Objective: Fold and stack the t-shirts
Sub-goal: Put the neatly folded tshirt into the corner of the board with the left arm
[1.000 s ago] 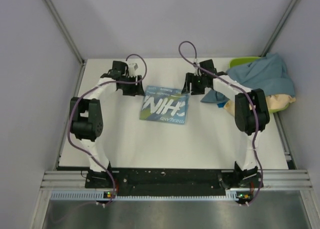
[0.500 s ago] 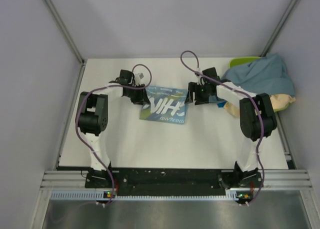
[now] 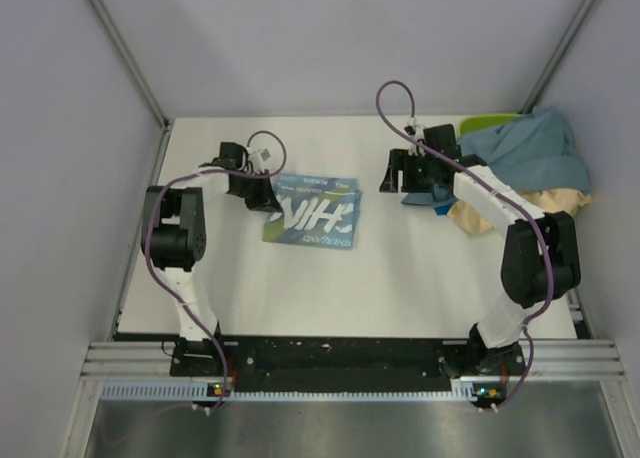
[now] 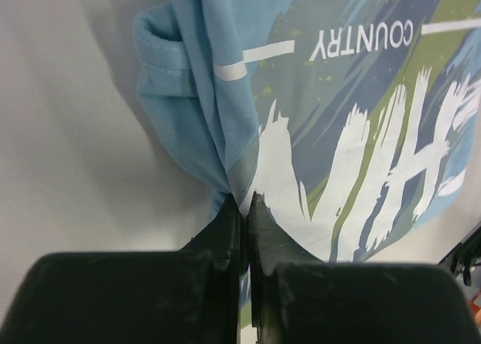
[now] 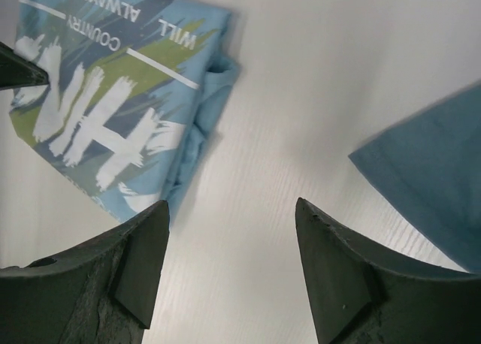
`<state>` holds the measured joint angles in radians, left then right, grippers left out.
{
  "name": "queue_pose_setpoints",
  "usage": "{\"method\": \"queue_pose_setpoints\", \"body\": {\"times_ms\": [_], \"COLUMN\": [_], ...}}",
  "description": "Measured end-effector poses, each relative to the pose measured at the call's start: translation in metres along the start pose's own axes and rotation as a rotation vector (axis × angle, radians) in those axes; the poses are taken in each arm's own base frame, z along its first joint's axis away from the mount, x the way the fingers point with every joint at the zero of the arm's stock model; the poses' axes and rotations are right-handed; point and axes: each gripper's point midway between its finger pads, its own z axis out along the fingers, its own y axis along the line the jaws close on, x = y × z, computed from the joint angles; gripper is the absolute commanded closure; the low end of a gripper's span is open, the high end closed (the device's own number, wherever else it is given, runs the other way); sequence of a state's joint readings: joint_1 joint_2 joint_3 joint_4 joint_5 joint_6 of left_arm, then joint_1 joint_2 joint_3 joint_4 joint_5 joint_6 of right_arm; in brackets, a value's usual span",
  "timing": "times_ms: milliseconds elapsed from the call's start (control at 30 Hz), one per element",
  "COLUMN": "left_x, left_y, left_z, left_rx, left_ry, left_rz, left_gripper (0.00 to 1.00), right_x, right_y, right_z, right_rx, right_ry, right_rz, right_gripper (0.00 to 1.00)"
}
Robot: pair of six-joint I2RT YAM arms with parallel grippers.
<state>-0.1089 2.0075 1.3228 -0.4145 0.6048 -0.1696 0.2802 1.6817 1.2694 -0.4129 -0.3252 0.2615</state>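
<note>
Overhead view: the folded sky-blue shirt (image 3: 312, 213) lies flat on the white tabletop (image 3: 400, 278), left of centre, print side up. The left claw (image 3: 262, 193) is at its left edge, and the right claw (image 3: 398, 173) is well apart from it to the right. The slate-blue shirt (image 3: 525, 148) is heaped at the far right, partly over a lime-green tray (image 3: 487, 124) and over the beige shirt (image 3: 560, 203), of which only a margin shows. From above, the opening of neither claw can be read. Left wrist view: the left claw (image 4: 244, 209) is closed, its two fingers pressed together on the edge of the sky-blue shirt (image 4: 338, 96), where the plain blue layers meet the printed panel. A rolled cuff of cloth bulges just to the left above the fingers, and the word "COUNTRY" is legible in the print, a detail lost overhead. Right wrist view: the right claw (image 5: 237, 261) is spread wide and grips nothing, and only bare tabletop (image 5: 301, 73) shows between its fingers (image 5: 143, 261). This view also shows the sky-blue shirt (image 5: 113, 96) at upper left, with loose blue folds protruding along its right side. A flat corner of the slate-blue shirt (image 5: 428, 171) shows at the right edge, apart from the sky-blue one.
</note>
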Motion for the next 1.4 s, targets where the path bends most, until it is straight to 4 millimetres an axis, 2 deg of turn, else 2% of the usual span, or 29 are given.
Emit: {"method": "queue_pose_setpoints", "body": {"times_ms": [67, 267, 400, 500, 600, 867, 1033, 1067, 1133, 1200, 1333, 1400], "left_x": [-0.005, -0.037, -0.079, -0.108, -0.134, -0.174, -0.181, -0.182, -0.182, -0.183, -0.184, -0.183], "left_y": [0.023, 0.109, 0.172, 0.208, 0.236, 0.285, 0.297, 0.298, 0.298, 0.3, 0.314, 0.323], "left_z": [-0.015, -0.082, -0.133, -0.156, -0.168, -0.174, -0.182, -0.183, -0.183, -0.185, -0.199, -0.212], "left_rx": [-0.037, -0.175, -0.303, -0.399, -0.481, -0.631, -0.694, -0.695, -0.696, -0.711, -0.799, -0.857], "left_ry": [-0.017, -0.143, -0.261, -0.299, -0.322, -0.337, -0.35, -0.353, -0.356, -0.357, -0.375, -0.387], "left_rz": [-0.026, -0.164, -0.181, -0.132, -0.081, -0.013, 0.006, 0.008, 0.009, 0.01, -0.014, -0.024], "left_gripper": [1.0, 1.0, 1.0, 1.0, 1.0, 1.0, 1.0, 0.92, 0.5, 0.34, 0.31, 0.31], "right_x": [-0.003, -0.007, -0.009, -0.011, -0.013, -0.014, -0.013, -0.012, -0.011, -0.01, -0.008, -0.009], "right_y": [-0.002, -0.009, -0.015, -0.02, -0.024, -0.029, -0.031, -0.032, -0.033, -0.034, -0.035, -0.034], "right_z": [-0.002, -0.008, -0.015, -0.019, -0.022, -0.031, -0.034, -0.034, -0.035, -0.035, -0.037, -0.04], "right_rx": [0.009, 0.05, 0.083, 0.103, 0.124, 0.162, 0.173, 0.177, 0.183, 0.187, 0.193, 0.195], "right_ry": [-0.01, -0.03, -0.037, -0.045, -0.05, -0.053, -0.049, -0.046, -0.039, -0.033, -0.027, -0.031], "right_rz": [-0.014, -0.064, -0.096, -0.113, -0.131, -0.17, -0.184, -0.184, -0.185, -0.188, -0.188, -0.19], "right_gripper": [0.33, 0.32, 0.32, 0.32, 0.32, 0.32, 0.32, 0.32, 0.32, 0.31, 0.3, 0.29]}}
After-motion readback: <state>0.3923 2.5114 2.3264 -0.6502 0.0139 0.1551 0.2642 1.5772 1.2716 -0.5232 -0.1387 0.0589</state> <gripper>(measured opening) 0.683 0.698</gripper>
